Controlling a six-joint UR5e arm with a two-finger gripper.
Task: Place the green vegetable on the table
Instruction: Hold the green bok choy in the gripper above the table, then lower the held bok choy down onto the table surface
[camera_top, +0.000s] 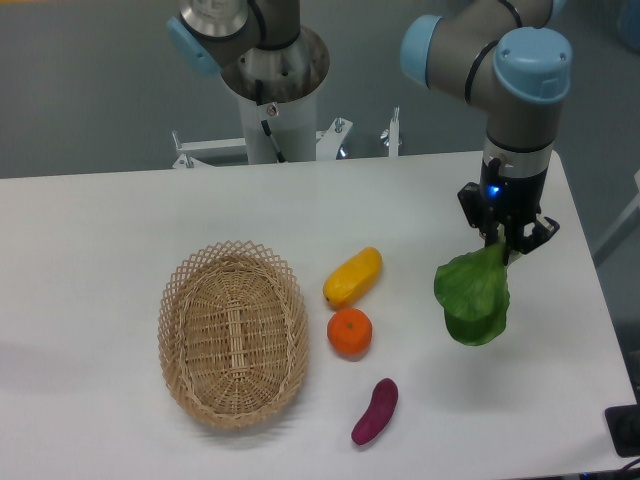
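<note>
The green vegetable (472, 296) is a broad green leaf hanging from my gripper (503, 246) at the right side of the white table (100, 230). The gripper points down and is shut on the vegetable's upper end; the pale stem is hidden between the fingers. The leaf hangs well above the tabletop and does not touch it. It is to the right of the orange and the yellow fruit.
A woven wicker basket (233, 333) stands left of centre and looks empty. A yellow oblong fruit (353, 276), an orange (350, 332) and a purple eggplant-like piece (375, 411) lie in the middle. The robot base (272, 90) stands at the back edge.
</note>
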